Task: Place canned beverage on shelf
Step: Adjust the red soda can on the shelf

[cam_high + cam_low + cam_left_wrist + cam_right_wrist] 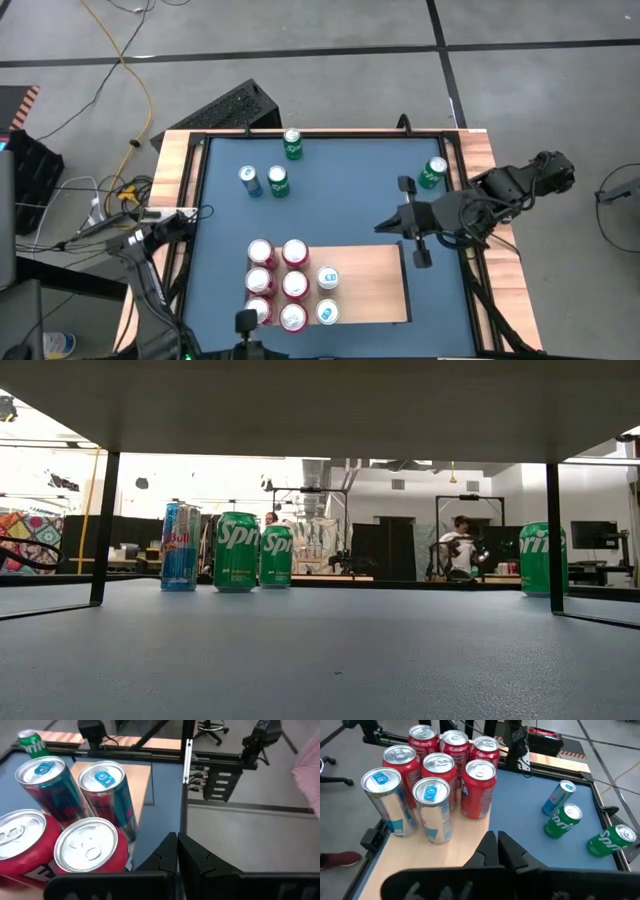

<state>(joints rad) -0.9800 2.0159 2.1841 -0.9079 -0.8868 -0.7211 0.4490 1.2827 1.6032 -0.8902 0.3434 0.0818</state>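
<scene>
Counting from the high view, eight cans stand on the shelf (370, 285): six red cans (277, 282) in two columns at its left end, and two blue-topped cans (327, 294) just beside them toward the bare middle. The right half of the shelf is unoccupied.

Four cans remain off the shelf on the blue table surface (340, 195). Beyond the shelf's left end stand a slim blue can (250, 181) and a green can (278, 182), near one another. A second green can (293, 145) stands farther beyond them, near the table's far rail. A third green can (433, 173) stands beyond the shelf's right end, near the right rail.

Judgement: the task is about two thirds complete, with four placements outstanding.

Right gripper (416, 243) hovers at the shelf's far right corner, fingers clenched, holding nothing. Left gripper (245, 322) sits at the shelf's near left corner, beside the red cans, likewise clenched and empty.

Legible markings: the low view shows "Red Bull" on the slim blue can and a partial "Spri" wordmark on the green cans, consistent with Sprite. The red cans carry white lettering that cannot be read.
</scene>
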